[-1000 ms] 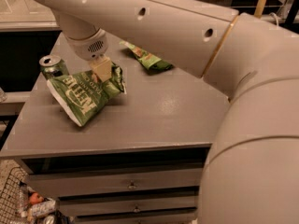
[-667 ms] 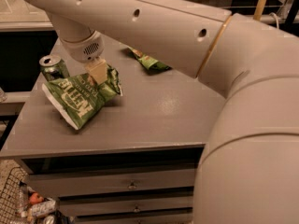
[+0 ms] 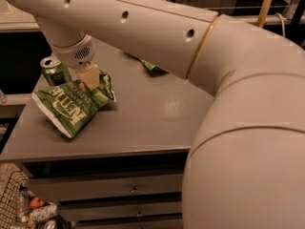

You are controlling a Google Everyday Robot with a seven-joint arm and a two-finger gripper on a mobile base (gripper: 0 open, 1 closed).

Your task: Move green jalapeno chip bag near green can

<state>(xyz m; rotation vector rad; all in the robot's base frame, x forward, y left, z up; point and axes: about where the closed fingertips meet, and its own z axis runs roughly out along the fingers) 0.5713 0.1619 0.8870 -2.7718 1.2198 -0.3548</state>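
Note:
The green jalapeno chip bag (image 3: 70, 108) with white block lettering lies tilted at the table's left edge, and its lower corner is over the tabletop, back from the front edge. My gripper (image 3: 88, 78) comes down from the upper left and is shut on the bag's bunched upper right part. The green can (image 3: 54, 70) with a silver top stands upright just behind the bag's upper left side, close to it. The bag hides the can's lower part.
A smaller green bag (image 3: 153, 67) lies at the back of the grey table (image 3: 157, 113), partly hidden by my arm (image 3: 143, 27). The arm fills the right side. Drawers (image 3: 133, 190) sit below the table. A wire basket (image 3: 19, 209) with items stands at the lower left.
My gripper has moved left with the chip bag. The bag now sits closer to the can and nearer the table's left edge.

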